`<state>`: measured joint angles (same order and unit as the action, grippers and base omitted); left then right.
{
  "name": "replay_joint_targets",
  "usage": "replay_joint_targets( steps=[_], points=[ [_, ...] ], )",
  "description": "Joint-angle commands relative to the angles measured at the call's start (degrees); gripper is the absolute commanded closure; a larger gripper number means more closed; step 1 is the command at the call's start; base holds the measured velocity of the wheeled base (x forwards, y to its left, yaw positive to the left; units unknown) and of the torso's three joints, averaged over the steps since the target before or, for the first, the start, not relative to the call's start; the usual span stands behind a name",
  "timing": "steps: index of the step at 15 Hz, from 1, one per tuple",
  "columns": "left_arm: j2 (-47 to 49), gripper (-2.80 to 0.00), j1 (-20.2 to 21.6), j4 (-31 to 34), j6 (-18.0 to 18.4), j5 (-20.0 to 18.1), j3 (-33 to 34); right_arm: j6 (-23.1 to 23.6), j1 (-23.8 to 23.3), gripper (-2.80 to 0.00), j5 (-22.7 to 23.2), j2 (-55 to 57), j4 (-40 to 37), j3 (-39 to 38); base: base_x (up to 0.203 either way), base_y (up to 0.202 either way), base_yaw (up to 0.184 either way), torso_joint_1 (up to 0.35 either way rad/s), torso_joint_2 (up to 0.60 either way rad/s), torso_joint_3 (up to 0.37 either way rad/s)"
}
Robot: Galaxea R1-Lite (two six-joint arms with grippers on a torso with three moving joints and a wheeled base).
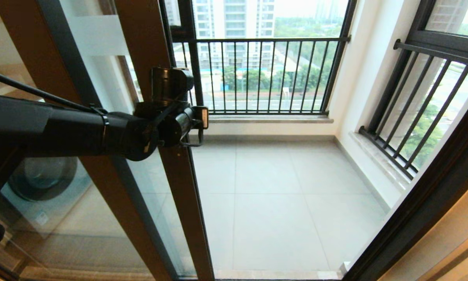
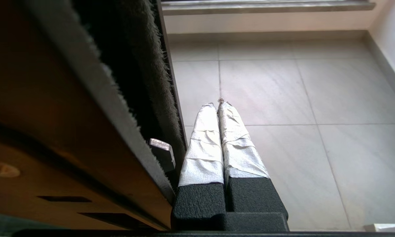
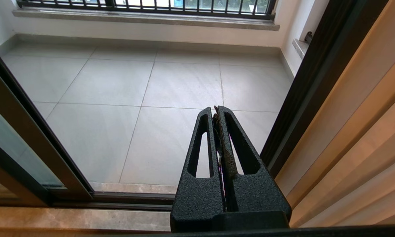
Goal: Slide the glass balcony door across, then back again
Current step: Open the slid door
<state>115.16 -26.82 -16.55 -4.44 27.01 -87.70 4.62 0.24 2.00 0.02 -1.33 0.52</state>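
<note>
The glass balcony door (image 1: 101, 78), brown-framed with a frosted band near the top, stands slid over to the left, leaving the doorway wide. My left arm's wrist (image 1: 171, 121) is at the door's leading stile (image 1: 183, 187). In the left wrist view my left gripper (image 2: 217, 103) is shut and empty, its white-taped fingers (image 2: 202, 148) lying right beside the door's edge (image 2: 131, 65) with its brush seal, close to a small metal latch (image 2: 162, 148). My right gripper (image 3: 216, 108) is shut and empty, low near the doorway's right side; the door frame (image 3: 9, 112) shows at that view's left.
A dark door jamb (image 1: 433, 195) bounds the opening on the right. Black barred railing windows (image 1: 265, 74) close the balcony's back and right side (image 1: 425, 109). Grey floor tiles (image 1: 280, 203) lie beyond the floor track (image 3: 118, 197). A washing machine (image 1: 42, 175) shows through the glass.
</note>
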Motion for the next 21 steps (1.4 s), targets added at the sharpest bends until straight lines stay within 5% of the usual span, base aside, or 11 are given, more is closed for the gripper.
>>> replay_joint_targets(
  steps=[1, 21],
  points=[
    [-0.32, 0.00, 0.48, -0.14, -0.05, -0.03, 0.25, 0.04, 0.02, 0.00, 0.02, -0.02, 0.01, 0.00, 0.000, 0.000, 0.000, 0.000, 0.00, 0.000],
    [-1.87, 0.00, 4.67, -0.14, -0.13, -0.12, 2.62, -0.05, 0.02, 0.00, 0.02, -0.02, 0.01, 0.00, 0.000, 0.000, 0.000, 0.000, 0.00, 0.000]
  ],
)
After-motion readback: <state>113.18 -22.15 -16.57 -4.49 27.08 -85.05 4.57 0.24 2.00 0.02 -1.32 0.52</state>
